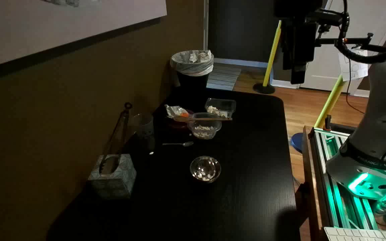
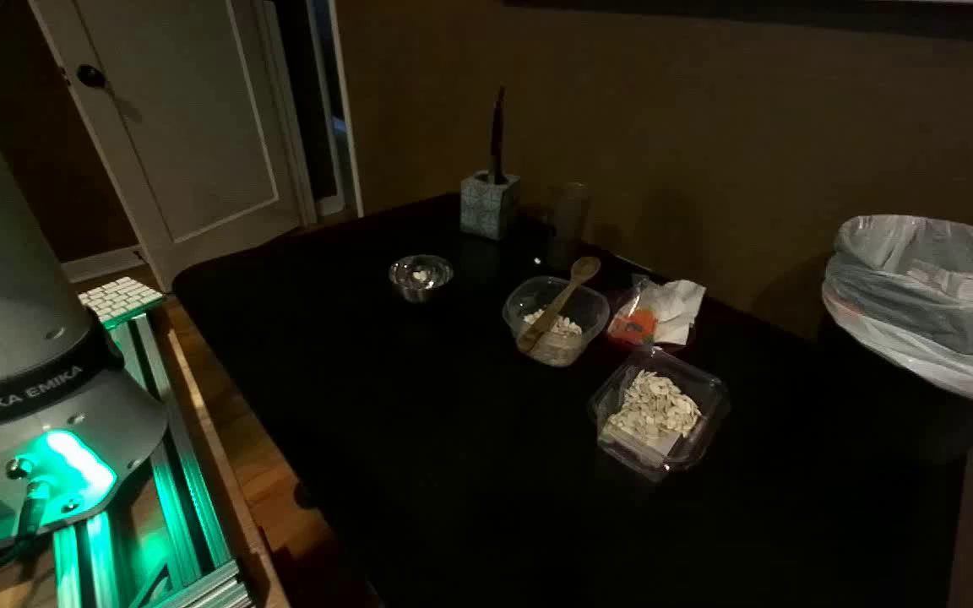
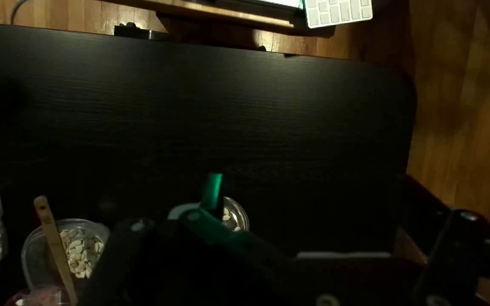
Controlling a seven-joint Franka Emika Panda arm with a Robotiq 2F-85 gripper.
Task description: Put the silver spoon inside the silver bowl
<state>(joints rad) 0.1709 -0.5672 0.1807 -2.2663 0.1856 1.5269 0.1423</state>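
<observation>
The silver spoon (image 1: 179, 144) lies flat on the dark table, between the clear tub and the silver bowl, its rounded end toward the tub side. I cannot make it out in the other two views. The silver bowl (image 1: 214, 164) stands upright on the table with a few pale seeds inside. It also shows in an exterior view (image 2: 421, 294) and, partly hidden behind a finger, in the wrist view (image 3: 241, 213). My gripper (image 1: 298, 78) hangs high above the table, away from both. In the wrist view the gripper (image 3: 315, 191) has its fingers wide apart with nothing between them.
A clear tub (image 1: 213, 130) of seeds has a wooden spoon (image 1: 206, 118) across it. Behind are a clear box (image 2: 710, 422) and a reddish bowl with wrappers (image 2: 679, 312). A tissue box (image 1: 112, 184) with tongs (image 1: 123, 127) and a tall glass (image 1: 145, 129) stand near the wall.
</observation>
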